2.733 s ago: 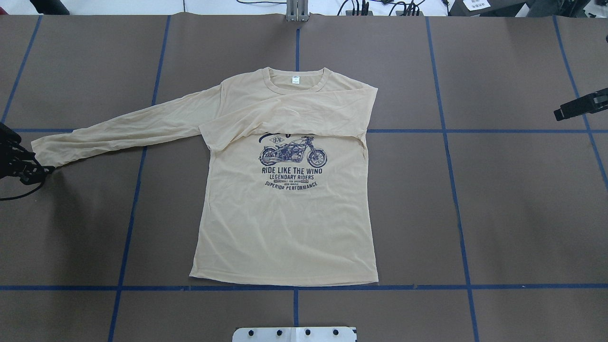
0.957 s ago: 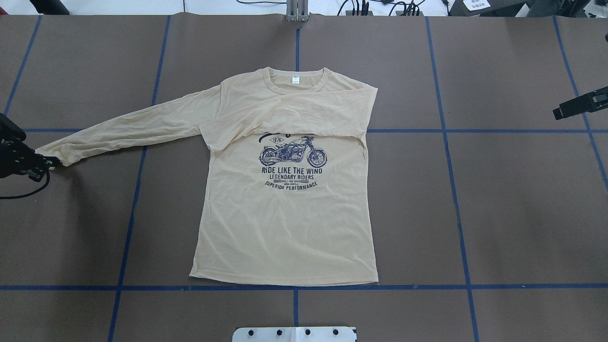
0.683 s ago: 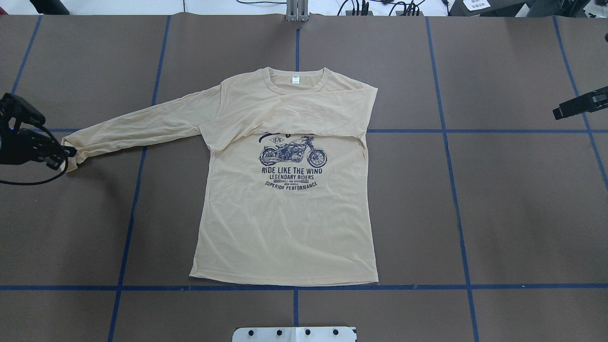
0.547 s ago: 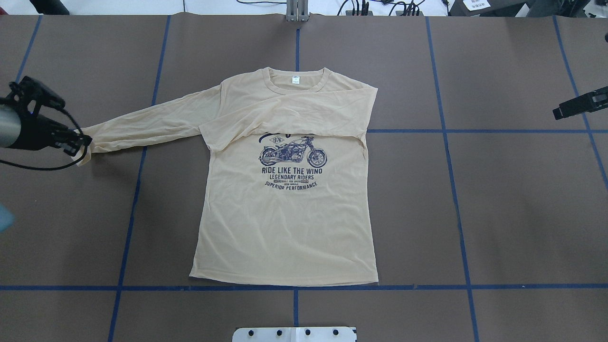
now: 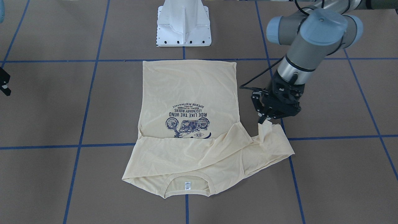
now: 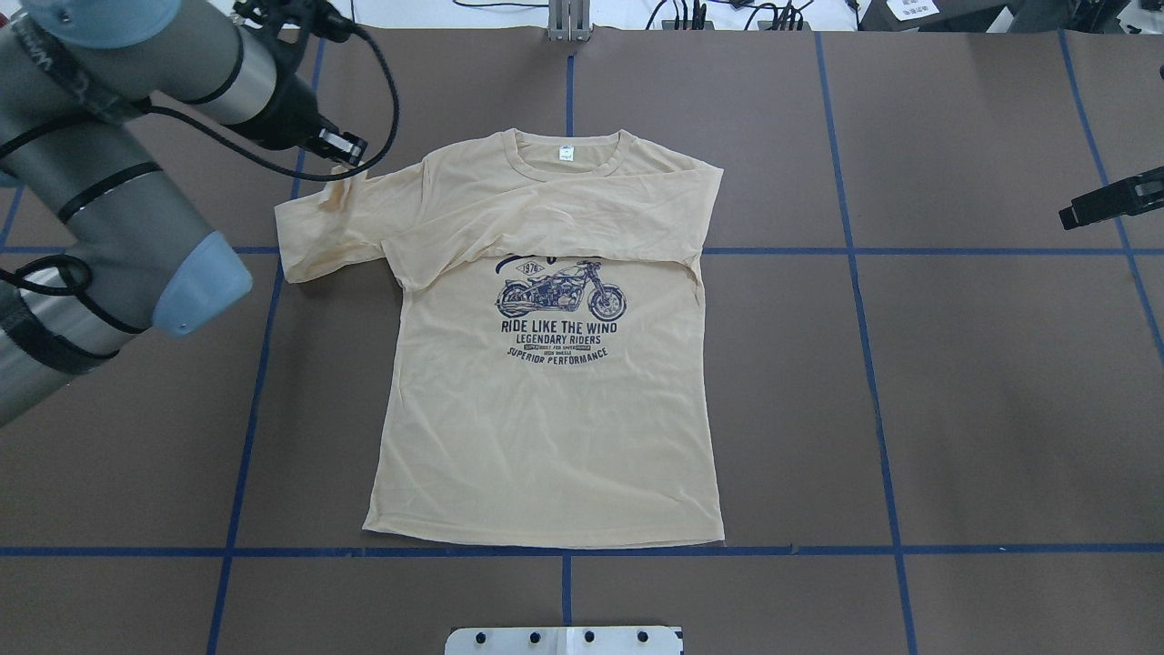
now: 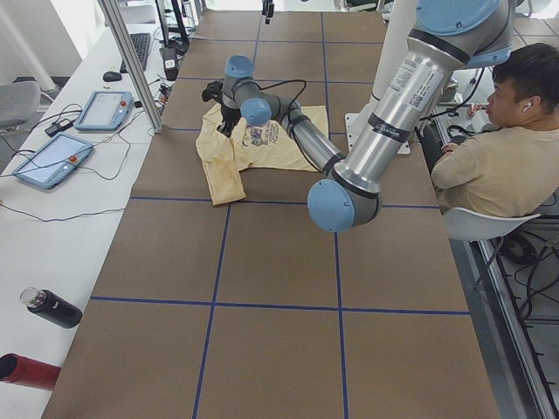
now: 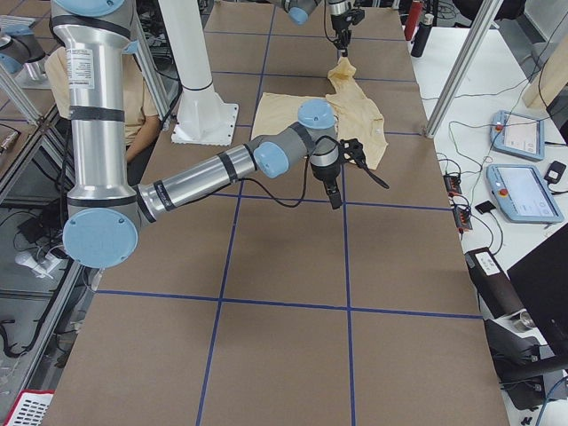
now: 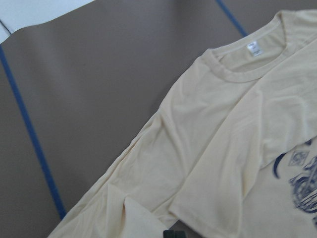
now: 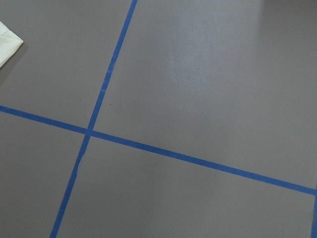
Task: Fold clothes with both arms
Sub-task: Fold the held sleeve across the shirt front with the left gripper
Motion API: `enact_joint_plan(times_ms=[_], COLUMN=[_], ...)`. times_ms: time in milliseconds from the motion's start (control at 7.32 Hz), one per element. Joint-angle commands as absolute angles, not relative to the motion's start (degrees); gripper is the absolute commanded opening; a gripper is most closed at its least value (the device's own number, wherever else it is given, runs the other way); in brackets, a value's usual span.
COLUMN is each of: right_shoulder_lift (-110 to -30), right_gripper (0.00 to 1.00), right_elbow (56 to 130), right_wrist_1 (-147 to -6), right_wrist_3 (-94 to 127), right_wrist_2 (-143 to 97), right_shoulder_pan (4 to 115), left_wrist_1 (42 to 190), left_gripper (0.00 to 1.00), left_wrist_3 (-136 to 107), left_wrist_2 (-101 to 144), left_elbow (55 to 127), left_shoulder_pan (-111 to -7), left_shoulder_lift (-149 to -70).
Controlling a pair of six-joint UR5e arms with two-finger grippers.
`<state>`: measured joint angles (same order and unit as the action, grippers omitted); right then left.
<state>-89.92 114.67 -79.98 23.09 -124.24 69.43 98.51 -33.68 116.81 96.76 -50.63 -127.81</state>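
Observation:
The cream-yellow shirt (image 6: pixel 546 428) lies flat, print side up, with its collar at the far side. One sleeve (image 6: pixel 546 214) is folded across the chest. My left gripper (image 6: pixel 350 159) is shut on the cuff of the other sleeve (image 6: pixel 314 232) and holds it above the shoulder, so that sleeve is doubled back on itself. In the front-facing view the same left gripper (image 5: pixel 262 119) pinches the cuff beside the shirt (image 5: pixel 186 87). The left wrist view looks down on the collar and label (image 9: pixel 254 48). My right gripper (image 6: pixel 1068 218) hangs at the table's right edge, away from the cloth; I cannot tell if it is open.
Blue tape lines (image 6: pixel 873 382) grid the brown table cover. The white pedestal base (image 5: pixel 183 25) stands at the robot's side. A person (image 7: pixel 507 166) sits beside the table. Tablets (image 7: pixel 52 157) and bottles (image 7: pixel 52 307) lie on the side bench.
My left gripper has carried the sleeve cuff from the table's far left to the right and away, up to the shoulder; the sleeve has doubled over. The right arm has stayed still.

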Motion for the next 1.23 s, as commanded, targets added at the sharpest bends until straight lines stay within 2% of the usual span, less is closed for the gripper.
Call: enact_joint_plan(times_ms=[0, 137, 273, 547, 683, 1093], right_shoulder_lift=[-89.74, -89.65, -89.56, -89.47, -89.47, -87.99], right_gripper=[1.0, 1.0, 1.0, 1.0, 1.0, 1.0], right_elbow=[114.35, 114.35, 114.35, 114.34, 114.26, 114.43], right_wrist_1=[-79.98, -79.98, -79.98, -79.98, -80.07, -79.98], right_wrist_3=[23.2, 23.29, 23.29, 23.29, 23.38, 27.3], right_wrist_2=[-124.1, -124.1, -124.01, -124.1, -124.1, -124.28], right_shoulder_pan=[69.43, 69.35, 69.35, 69.35, 69.35, 69.17], left_wrist_1=[94.14, 94.39, 95.96, 102.62, 106.57, 106.79], left_gripper=[0.0, 0.0, 0.0, 0.0, 0.99, 1.0], left_wrist_3=[-44.24, -48.82, -53.83, -65.33, -68.35, -64.73], left_wrist_2=[116.28, 115.93, 113.58, 109.27, 107.94, 106.52], left_elbow=[82.27, 71.22, 63.8, 56.37, 53.99, 55.62], left_shoulder_pan=[-46.0, -43.53, -39.94, -34.91, -33.5, -33.31], left_shoulder_lift=[-146.42, -155.65, -160.87, -164.86, -165.23, -164.63])
